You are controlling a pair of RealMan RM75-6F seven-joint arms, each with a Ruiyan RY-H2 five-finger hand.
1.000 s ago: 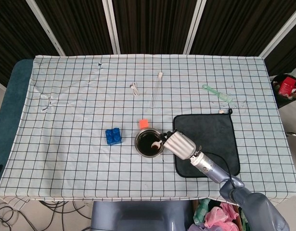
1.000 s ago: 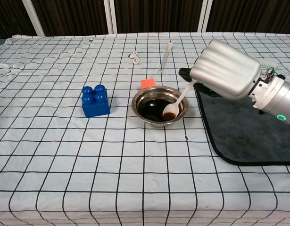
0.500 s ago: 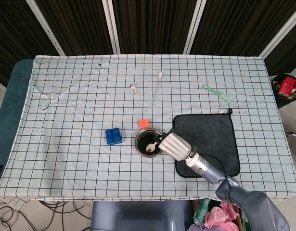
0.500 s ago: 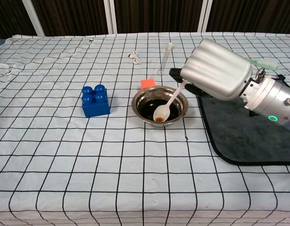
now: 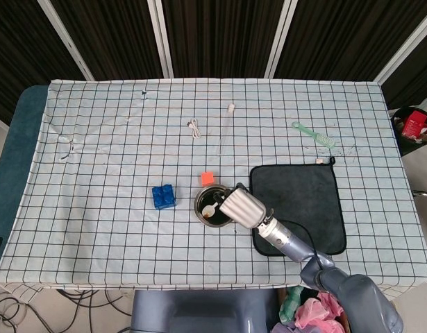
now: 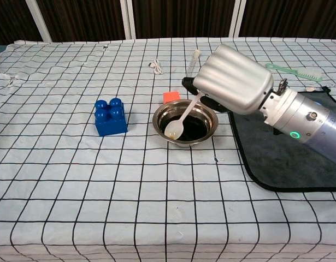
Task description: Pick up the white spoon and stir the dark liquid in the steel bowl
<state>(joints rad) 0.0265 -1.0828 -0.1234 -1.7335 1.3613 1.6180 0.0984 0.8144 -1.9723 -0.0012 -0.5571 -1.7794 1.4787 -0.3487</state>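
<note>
A steel bowl (image 6: 210, 127) (image 5: 202, 214) of dark liquid stands mid-table. My right hand (image 6: 233, 79) (image 5: 239, 207) hovers over the bowl's right rim and holds the handle of the white spoon (image 6: 179, 119) (image 5: 212, 208). The spoon slants down to the left, its scoop at the left side of the bowl, at or just above the liquid. The fingers around the handle are hidden under the back of the hand. My left hand shows in neither view.
A blue toy block (image 6: 110, 116) lies left of the bowl and a small orange cube (image 6: 171, 96) just behind it. A dark cloth mat (image 6: 282, 158) lies to the right. A white tube (image 6: 193, 64), a small cable (image 6: 156, 67) and a green brush (image 6: 296, 69) lie farther back.
My right hand has moved left across the bowl, carrying the spoon's scoop from the right side of the liquid to the left side.
</note>
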